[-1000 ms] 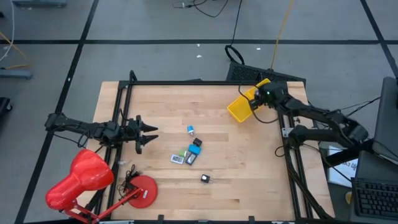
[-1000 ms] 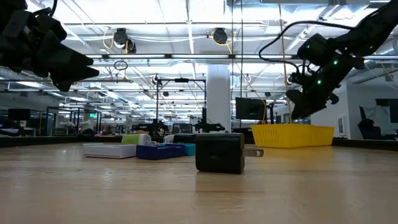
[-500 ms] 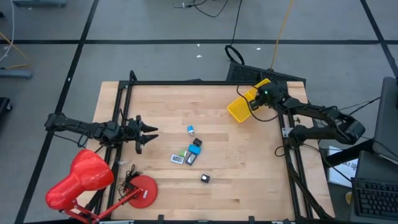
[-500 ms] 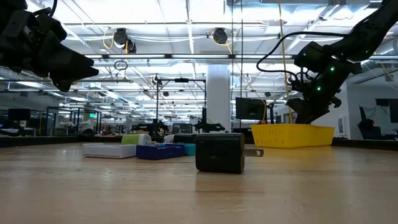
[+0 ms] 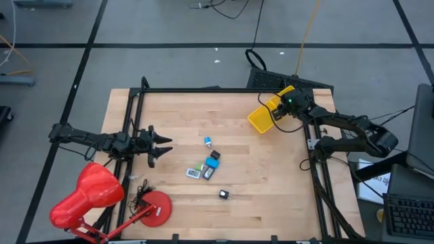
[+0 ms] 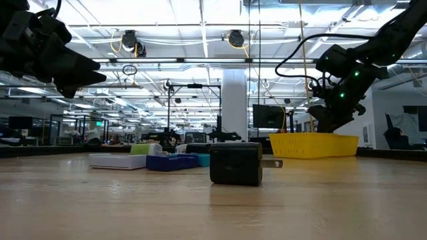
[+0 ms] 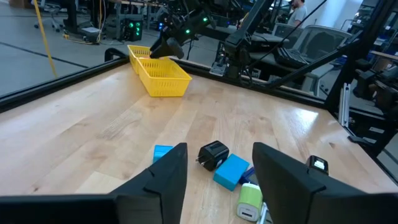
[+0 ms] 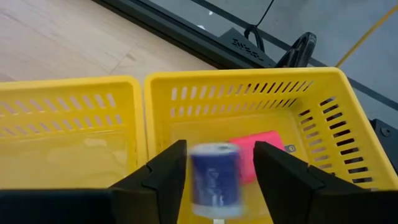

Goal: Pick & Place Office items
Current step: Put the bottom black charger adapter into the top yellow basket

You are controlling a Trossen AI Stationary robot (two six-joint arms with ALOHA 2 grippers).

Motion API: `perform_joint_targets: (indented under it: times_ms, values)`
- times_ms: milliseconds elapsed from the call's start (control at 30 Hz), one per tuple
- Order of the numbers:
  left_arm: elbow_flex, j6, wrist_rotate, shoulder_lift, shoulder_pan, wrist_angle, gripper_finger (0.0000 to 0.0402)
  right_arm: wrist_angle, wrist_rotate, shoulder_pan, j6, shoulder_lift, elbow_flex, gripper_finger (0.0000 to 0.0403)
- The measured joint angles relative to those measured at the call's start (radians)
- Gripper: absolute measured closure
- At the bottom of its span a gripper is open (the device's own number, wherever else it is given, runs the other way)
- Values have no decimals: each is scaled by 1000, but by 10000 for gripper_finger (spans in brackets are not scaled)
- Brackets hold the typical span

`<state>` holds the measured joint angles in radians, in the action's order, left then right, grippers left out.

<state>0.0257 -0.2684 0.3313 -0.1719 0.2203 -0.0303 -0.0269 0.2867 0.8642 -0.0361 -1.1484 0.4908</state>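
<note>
My right gripper (image 8: pixel 219 163) is open and hangs over the yellow tray (image 5: pixel 261 118) at the table's far right. A small blue cylinder (image 8: pixel 214 174) shows blurred between its fingers, narrower than the gap, above the compartment where a pink piece (image 8: pixel 258 146) lies. Mid-table lie the other office items: a teal piece (image 5: pixel 207 141), a blue and a black piece (image 5: pixel 214 158), a green-and-white one (image 5: pixel 196 171) and a black plug (image 5: pixel 223 194). My left gripper (image 5: pixel 165 145) is open at the table's left edge, holds nothing and points at them.
A big red desk lamp (image 5: pixel 87 196) with its round base (image 5: pixel 155 207) stands at the near left corner. Black frame rails (image 5: pixel 203 89) run along the table's edges. The tray has two compartments, and the one nearer the table's middle (image 8: pixel 68 134) holds nothing.
My right gripper has tipped down a little toward the yellow tray. The left arm and the pieces mid-table have kept still.
</note>
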Motion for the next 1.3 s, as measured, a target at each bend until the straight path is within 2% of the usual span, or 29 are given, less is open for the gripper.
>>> perform_joint_targets:
  times_ms: [367, 700, 800, 1167, 1300]
  values:
    - [0, 0, 0, 0, 0, 0, 189, 37, -3, -14, 82, 0, 0, 227]
    - [0, 0, 0, 0, 0, 0, 187, 136, -8, -113, 127, 0, 0, 237]
    - [0, 2, 0, 0, 0, 0, 187, 175, -85, -148, 125, 0, 0, 238]
    - [0, 1, 0, 0, 0, 0, 187, 310, -509, -287, 50, 0, 0, 237]
    - [0, 1, 0, 0, 0, 0, 188, 339, -621, -346, 51, 0, 0, 238]
